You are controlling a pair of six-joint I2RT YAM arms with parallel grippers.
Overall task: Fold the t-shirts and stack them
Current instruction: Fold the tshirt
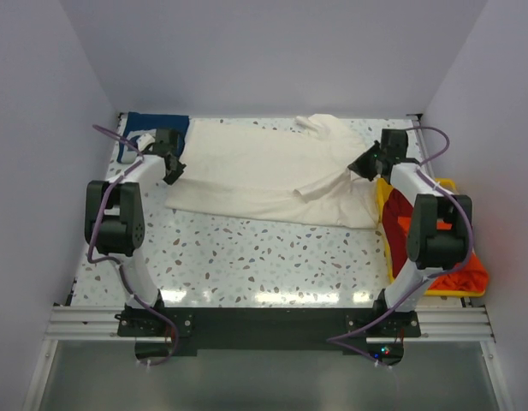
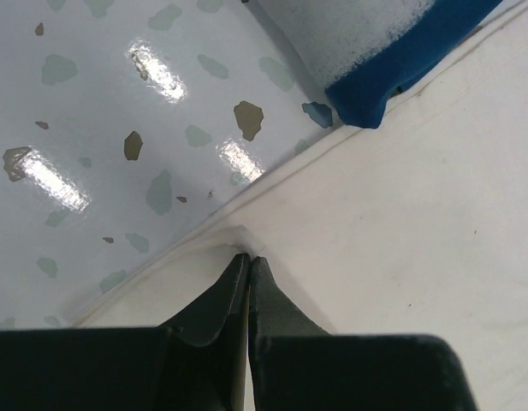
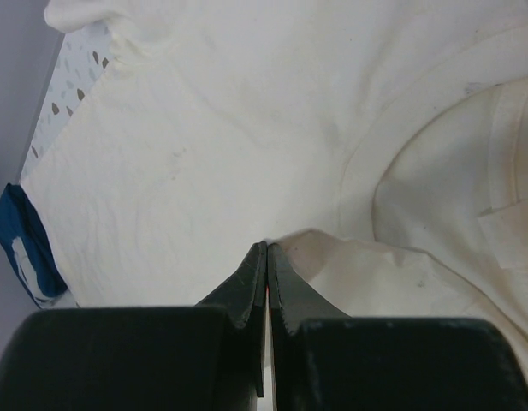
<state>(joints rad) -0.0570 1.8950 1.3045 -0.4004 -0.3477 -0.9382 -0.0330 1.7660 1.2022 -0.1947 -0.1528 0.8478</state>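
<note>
Yellow bin (image 1: 384, 199) holding orange-red t-shirt (image 1: 465, 276), navy t-shirt (image 1: 165, 124) white print illegible, left tool (image 2: 248, 257) and right tool (image 3: 266, 247) both pinched together, apparently on cream t-shirt (image 1: 255, 171) edges.

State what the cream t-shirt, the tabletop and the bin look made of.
The cream t-shirt: soft matte knit cloth, probably cotton; wrinkles, stitched hems. Tabletop: hard, glossy, speckled, terrazzo-like, maybe laminate; shows glare. Bin: yellow, apparently rigid plastic; thin straight rim.

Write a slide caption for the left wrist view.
Left hand shut on the edge of the cream shirt, navy shirt nearby on the speckled table.
</note>
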